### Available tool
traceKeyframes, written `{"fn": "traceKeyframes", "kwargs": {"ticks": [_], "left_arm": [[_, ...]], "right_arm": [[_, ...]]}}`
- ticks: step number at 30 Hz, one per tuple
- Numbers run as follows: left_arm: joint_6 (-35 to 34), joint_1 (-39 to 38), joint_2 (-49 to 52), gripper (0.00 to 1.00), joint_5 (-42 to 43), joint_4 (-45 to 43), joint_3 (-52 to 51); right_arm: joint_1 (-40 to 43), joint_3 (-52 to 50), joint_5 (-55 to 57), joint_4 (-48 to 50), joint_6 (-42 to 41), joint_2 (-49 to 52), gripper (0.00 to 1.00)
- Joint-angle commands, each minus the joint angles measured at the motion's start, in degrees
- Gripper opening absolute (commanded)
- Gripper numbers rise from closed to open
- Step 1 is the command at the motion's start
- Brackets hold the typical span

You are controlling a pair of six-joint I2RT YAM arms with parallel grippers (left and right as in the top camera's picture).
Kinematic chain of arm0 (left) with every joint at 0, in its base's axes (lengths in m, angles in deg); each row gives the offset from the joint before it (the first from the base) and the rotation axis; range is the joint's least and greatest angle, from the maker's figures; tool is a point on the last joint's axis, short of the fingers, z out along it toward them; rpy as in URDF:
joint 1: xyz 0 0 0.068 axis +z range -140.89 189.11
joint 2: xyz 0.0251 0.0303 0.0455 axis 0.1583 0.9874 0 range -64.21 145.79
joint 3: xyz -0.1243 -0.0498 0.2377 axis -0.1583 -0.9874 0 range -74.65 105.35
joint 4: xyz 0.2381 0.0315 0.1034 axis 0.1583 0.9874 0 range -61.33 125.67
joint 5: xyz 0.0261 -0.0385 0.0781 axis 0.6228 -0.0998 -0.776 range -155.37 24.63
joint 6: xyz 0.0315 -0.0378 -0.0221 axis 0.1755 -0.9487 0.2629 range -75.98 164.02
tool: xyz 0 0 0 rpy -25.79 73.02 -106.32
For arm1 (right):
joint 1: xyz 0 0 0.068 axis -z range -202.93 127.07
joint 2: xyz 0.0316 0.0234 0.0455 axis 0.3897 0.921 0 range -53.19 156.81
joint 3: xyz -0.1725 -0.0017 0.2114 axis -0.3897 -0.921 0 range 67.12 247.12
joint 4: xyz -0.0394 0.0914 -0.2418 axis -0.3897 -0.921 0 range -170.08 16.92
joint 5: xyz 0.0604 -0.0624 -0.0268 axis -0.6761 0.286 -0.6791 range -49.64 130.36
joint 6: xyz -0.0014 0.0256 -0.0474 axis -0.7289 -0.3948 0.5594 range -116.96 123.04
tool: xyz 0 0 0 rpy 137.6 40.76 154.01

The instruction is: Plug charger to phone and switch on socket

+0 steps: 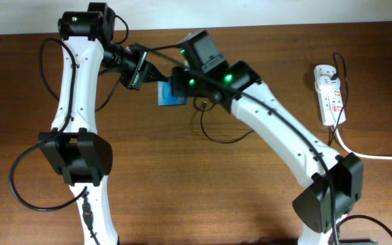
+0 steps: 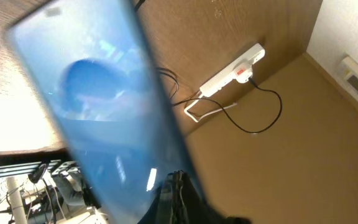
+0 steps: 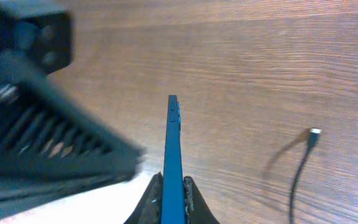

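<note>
Right gripper [image 3: 173, 188] pinches phone [image 3: 173, 137] edge-up off desk [image 3: 260, 62], probably for handover; left gripper [image 1: 138, 68] close by, can't tell its state.

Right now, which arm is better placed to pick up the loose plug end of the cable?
Probably the left. The right gripper is clamped on the phone, while the plug lies loose on the table; whether the left gripper is free is unclear.

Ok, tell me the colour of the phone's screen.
Blue, on the phone; clearest in the left wrist view.
</note>
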Motion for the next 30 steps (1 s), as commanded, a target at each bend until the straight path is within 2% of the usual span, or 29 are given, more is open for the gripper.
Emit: {"fn": "traceKeyframes", "kwargs": {"ticks": [1, 2, 3, 5, 6, 8, 10, 12, 14, 16, 17, 20, 22, 28, 30], "left_arm": [[17.1, -0.2, -1.5, 0.04, 0.7, -1.8, 0.9], [24.4, -0.2, -1.5, 0.08, 0.6, -2.7, 0.9], [27.0, -0.2, -1.5, 0.09, 0.6, -3.7, 0.9], [28.2, -0.2, -1.5, 0.32, -0.7, -6.8, 0.9], [35.0, -0.2, -1.5, 0.39, -0.9, -7.1, 0.9], [38.3, -0.2, -1.5, 0.38, 5.8, -7.0, 0.5], [38.0, -0.2, -1.5, 0.42, 17.7, -12.5, -0.4], [36.3, -0.2, -1.5, 0.47, 22.7, -18.6, -0.4], [35.4, -0.1, -1.5, 0.49, 23.9, -20.3, -0.4], [30.3, -0.1, -1.5, 0.5, 26.5, -27.9, -0.4], [26.3, -0.1, -1.5, 0.52, 24.6, -31.5, -0.4], [15.6, -0.2, -1.5, 0.53, 19.7, -41.1, -0.4], [13.2, -0.6, -1.5, 0.53, 15.8, -42.8, -0.4], [4.4, -3.9, -1.5, 0.5, 13.6, -50.1, -0.4], [-2.8, -4.8, -1.5, 0.48, 13.4, -58.0, -0.4]], "right_arm": [[5.8, 1.0, -2.0, -0.1, 0.5, -3.5, 0.04], [10.0, 1.0, -5.2, 0.0, 0.5, -6.0, 0.04], [12.2, 1.0, -7.4, 0.1, -0.2, -7.2, 0.04], [16.2, 1.0, -12.2, 1.0, -4.1, -8.7, 0.04], [17.6, 0.9, -14.4, 2.7, -7.0, -8.7, 0.04], [18.2, 0.3, -14.8, 7.4, -12.8, -8.6, 0.04], [18.2, -1.8, -14.8, 15.7, -21.1, -8.6, 0.04], [18.2, -4.5, -15.5, 22.5, -27.4, -8.6, 0.04], [18.2, -6.5, -15.6, 25.2, -30.7, -8.4, 0.04], [18.2, -8.7, -17.8, 31.2, -35.8, -7.6, 0.04], [18.2, -10.6, -19.6, 36.6, -38.6, -7.1, 0.04], [18.2, -13.5, -21.1, 41.2, -41.8, -6.0, 0.04], [18.2, -13.6, -22.5, 44.0, -43.3, -5.9, 0.04], [18.2, -13.6, -24.7, 47.5, -47.0, -5.7, 0.04], [18.2, -13.6, -27.0, 47.5, -49.1, -5.0, 0.04]]}}
